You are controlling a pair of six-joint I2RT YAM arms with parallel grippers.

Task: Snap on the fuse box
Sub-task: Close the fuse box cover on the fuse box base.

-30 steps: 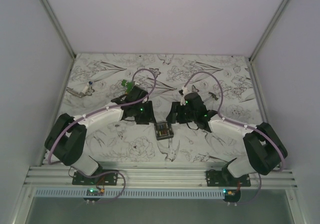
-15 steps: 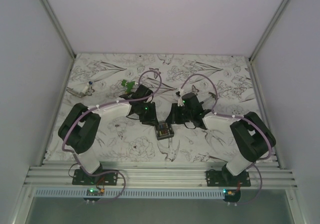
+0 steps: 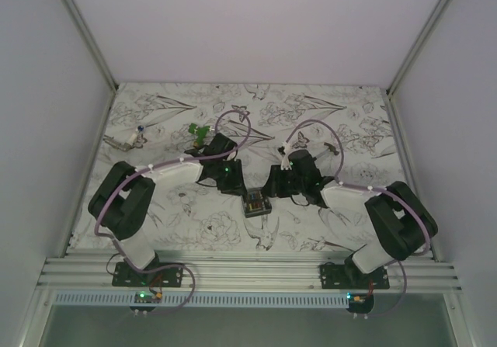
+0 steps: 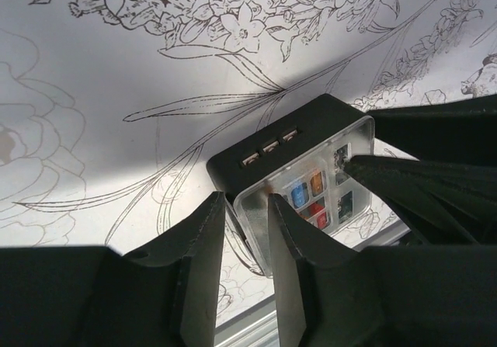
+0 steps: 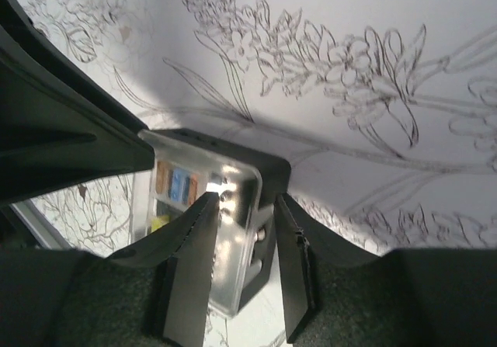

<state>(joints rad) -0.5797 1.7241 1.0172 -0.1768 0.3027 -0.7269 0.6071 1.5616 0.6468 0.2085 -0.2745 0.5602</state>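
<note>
The fuse box (image 3: 255,204) is a small black box with a clear lid over orange, blue and red fuses. It lies on the flowered cloth between both grippers. My left gripper (image 3: 238,190) comes from the box's left. In the left wrist view its jaws (image 4: 247,227) are nearly closed on the lid's near edge (image 4: 256,207), one finger on the lid and one outside the rim. My right gripper (image 3: 272,189) comes from the right. In the right wrist view (image 5: 245,234) one finger lies on the lid (image 5: 233,207) and the other against the black side wall.
A small green plastic piece (image 3: 197,132) lies behind the left arm. A thin metal tool (image 3: 124,139) lies at the far left of the cloth. The enclosure walls rise on both sides and at the back. An aluminium rail (image 3: 248,273) runs along the near edge.
Both grippers have moved slightly down, closing in on the fuse box from either side. The box has stayed in about the same place.
</note>
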